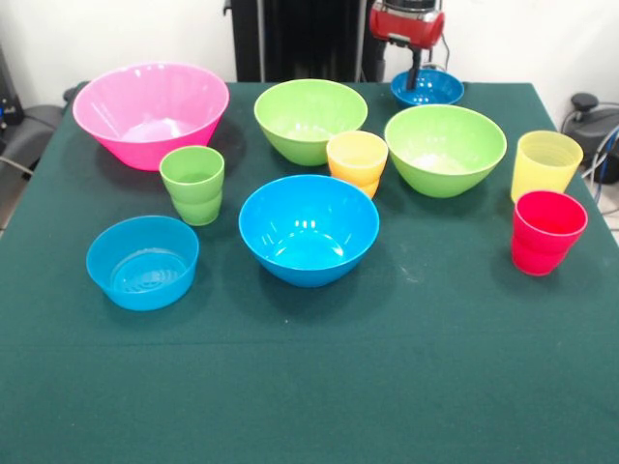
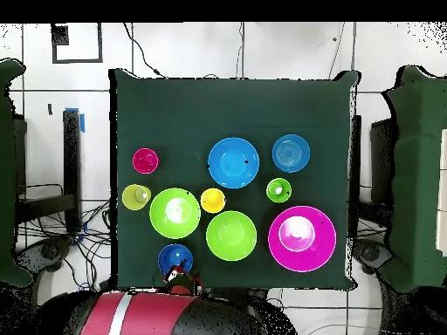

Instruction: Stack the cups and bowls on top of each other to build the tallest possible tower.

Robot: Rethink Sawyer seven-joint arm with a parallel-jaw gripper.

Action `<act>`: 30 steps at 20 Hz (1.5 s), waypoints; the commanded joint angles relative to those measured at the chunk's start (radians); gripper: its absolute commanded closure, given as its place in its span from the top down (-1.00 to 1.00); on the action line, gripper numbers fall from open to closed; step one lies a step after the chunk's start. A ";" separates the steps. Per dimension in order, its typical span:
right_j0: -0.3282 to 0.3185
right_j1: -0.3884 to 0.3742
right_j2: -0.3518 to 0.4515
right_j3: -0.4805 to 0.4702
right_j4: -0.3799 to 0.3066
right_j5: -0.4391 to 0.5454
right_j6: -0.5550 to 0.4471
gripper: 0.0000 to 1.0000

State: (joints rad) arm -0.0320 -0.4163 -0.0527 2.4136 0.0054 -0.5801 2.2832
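pink bowl [image 1: 151, 113] | two lime green bowls [image 1: 310, 119] | red cup [image 1: 547, 232] | dark green tablecloth [image 1: 309, 387]

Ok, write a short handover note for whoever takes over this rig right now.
Hand: above the small dark blue bowl at the table's far edge; open or shut cannot be told.
All ten pieces stand apart, upright: pink bowl, two lime bowls, bright blue bowl, light blue bowl, small dark blue bowl, green cup, orange cup, yellow cup, red cup.
Done: nothing stacked.
Left: the whole tower.
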 commanded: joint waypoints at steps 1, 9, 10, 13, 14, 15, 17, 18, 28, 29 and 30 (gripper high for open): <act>-0.017 0.084 0.104 -0.193 -0.014 -0.101 0.199 1.00; -0.026 0.094 0.109 -0.200 -0.015 -0.106 0.196 1.00; -0.025 0.096 0.109 -0.201 -0.014 -0.109 0.196 1.00; -0.035 0.101 0.116 -0.204 -0.023 -0.112 0.193 1.00; -0.035 0.099 0.115 -0.204 -0.023 -0.111 0.191 1.00; -0.033 0.096 0.113 -0.199 -0.021 -0.111 0.190 1.00; -0.042 0.088 0.114 -0.194 -0.028 -0.102 0.186 1.00; -0.045 0.086 0.114 -0.193 -0.030 -0.099 0.183 1.00; -0.020 0.067 0.109 -0.182 0.004 -0.097 0.187 1.00; -0.018 0.071 0.108 -0.186 0.005 -0.099 0.185 1.00; -0.016 0.076 0.107 -0.191 0.005 -0.102 0.184 1.00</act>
State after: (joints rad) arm -0.0566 -0.3558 -0.0409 2.3638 -0.0061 -0.6562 2.2832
